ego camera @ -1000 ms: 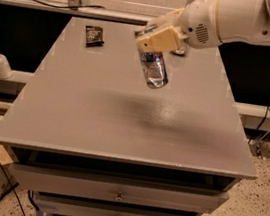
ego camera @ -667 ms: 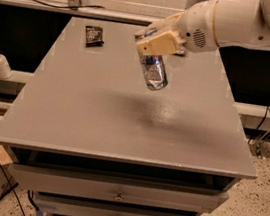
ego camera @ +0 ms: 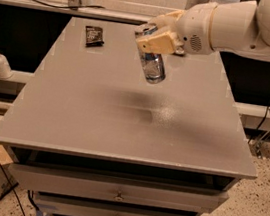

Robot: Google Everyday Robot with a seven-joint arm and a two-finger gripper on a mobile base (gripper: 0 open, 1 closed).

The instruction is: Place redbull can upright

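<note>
My gripper [ego camera: 153, 39] is above the far middle of the grey table [ego camera: 98, 119], its tan fingers [ego camera: 155, 42] shut on the top part of the redbull can [ego camera: 154, 66]. The can is slim, blue and silver. It hangs in the air below the fingers, nearly upright and leaning slightly, with its lower end well above the table top. Its shadow lies on the table just in front of it. The white arm reaches in from the upper right.
A small dark packet [ego camera: 93, 36] lies at the far left of the table. A white pump bottle [ego camera: 0, 62] stands on a ledge to the left. Drawers sit under the table's front edge. A glass wall runs behind.
The gripper and the can have hardly moved; the can hangs at about the same spot above the table, perhaps a touch lower.
</note>
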